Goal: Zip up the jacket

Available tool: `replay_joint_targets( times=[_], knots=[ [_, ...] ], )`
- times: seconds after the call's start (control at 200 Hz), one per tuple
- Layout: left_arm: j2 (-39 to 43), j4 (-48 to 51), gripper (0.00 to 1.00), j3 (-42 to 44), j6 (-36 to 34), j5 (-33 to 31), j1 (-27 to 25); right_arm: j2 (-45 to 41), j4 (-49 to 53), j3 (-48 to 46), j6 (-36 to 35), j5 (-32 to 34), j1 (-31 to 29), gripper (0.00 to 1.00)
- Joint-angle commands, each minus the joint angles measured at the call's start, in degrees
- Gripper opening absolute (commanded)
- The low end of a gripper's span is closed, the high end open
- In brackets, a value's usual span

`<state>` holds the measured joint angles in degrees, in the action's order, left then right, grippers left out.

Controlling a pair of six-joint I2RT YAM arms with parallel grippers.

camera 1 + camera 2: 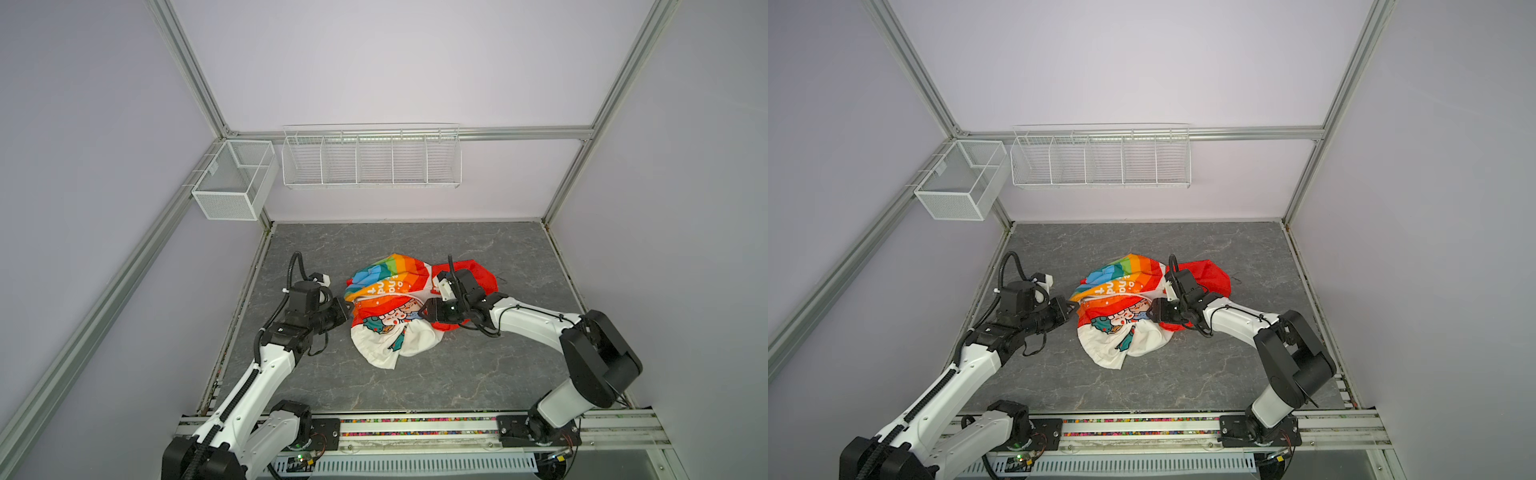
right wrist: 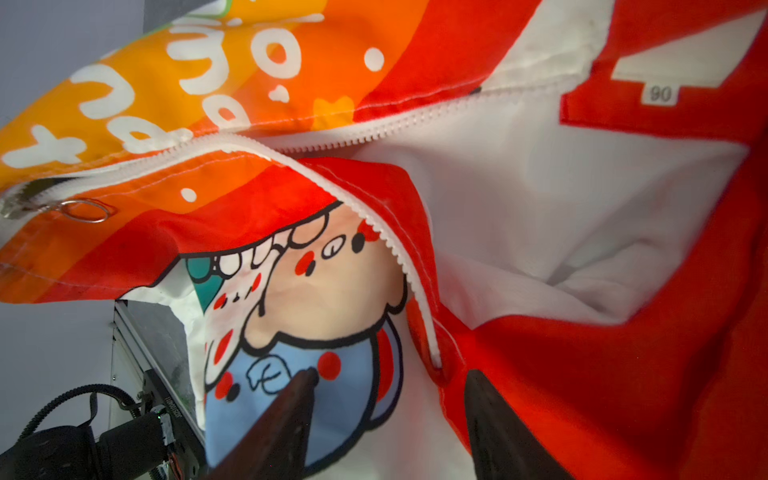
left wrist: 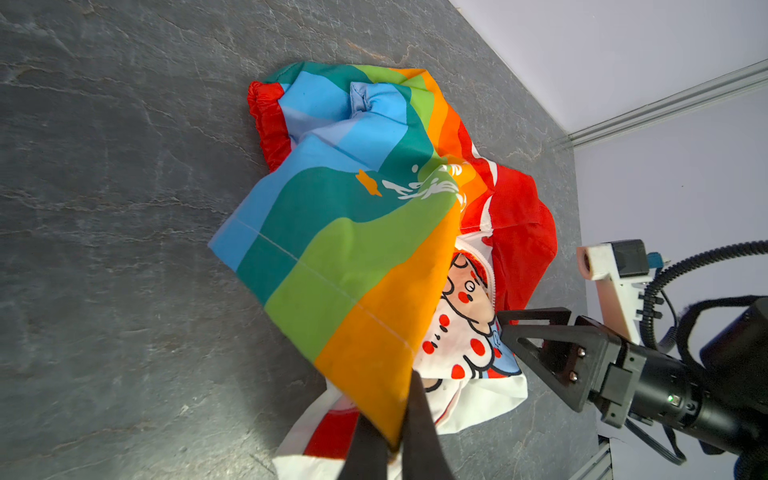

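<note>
Rainbow-and-white jacket [image 1: 390,309] lies bunched at the centre of the grey table [image 1: 498,257], red hood toward 2 o'clock. Left fingers [image 3: 419,432] closed, pinching the orange hem corner at the heap's 9 o'clock edge. Right fingers [image 2: 291,419] spread apart at 3 o'clock, holding nothing; one end of the white zipper [image 2: 399,257] sits between them. Zipper judged mostly undone. Ring pull [image 2: 83,211] lies nearer the left grip. Advice: hold hem taut, close on the pull itself, not loose cloth
</note>
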<state>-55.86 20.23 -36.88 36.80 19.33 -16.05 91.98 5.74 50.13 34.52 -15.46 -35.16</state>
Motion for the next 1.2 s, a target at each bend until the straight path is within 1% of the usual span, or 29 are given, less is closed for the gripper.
replay_joint_targets(
  times=[0.0,0.105,0.29,0.335,0.42,0.525,0.775,0.955,1.09,1.195],
  knots=[
    [0.2,1.2,0.0,-2.1,-1.0,-0.1,0.5,0.2,-1.5,-2.0,1.2,1.3,-0.4,0.61],
    [0.1,1.0,0.0,-2.1,-0.9,-0.1,0.5,2.0,-2.4,-2.0,1.3,0.6,-0.5,0.59],
    [0.3,0.8,0.0,-2.1,-0.7,0.0,0.5,4.7,-5.1,-2.0,2.0,-1.3,-0.4,0.5],
    [0.3,0.8,0.0,-2.1,-0.7,0.1,0.5,4.9,-5.2,-1.8,2.1,-1.4,-0.5,0.45],
    [0.3,0.8,0.0,-2.1,-0.7,0.1,0.5,4.2,-3.7,-1.1,1.7,-0.4,-0.4,0.31],
    [0.7,1.1,0.0,-2.2,-0.9,-0.1,0.6,1.2,-0.1,-0.1,0.3,1.9,-0.1,0.23],
    [1.3,1.5,0.0,-2.1,-1.5,-0.8,1.5,-6.3,13.3,5.9,-6.7,7.2,1.3,0.18],
    [1.2,1.8,0.0,-2.1,-1.7,-1.1,2.2,-9.0,20.7,9.1,-12.1,8.7,3.1,0.15],
    [1.3,1.9,0.0,-2.1,-1.9,-0.8,2.4,-8.2,23.7,11.3,-15.3,9.3,4.4,0.14],
    [1.5,2.1,0.0,-2.1,-2.2,-0.5,2.6,-4.4,26.0,13.6,-17.2,6.4,5.8,0.16]
  ],
)
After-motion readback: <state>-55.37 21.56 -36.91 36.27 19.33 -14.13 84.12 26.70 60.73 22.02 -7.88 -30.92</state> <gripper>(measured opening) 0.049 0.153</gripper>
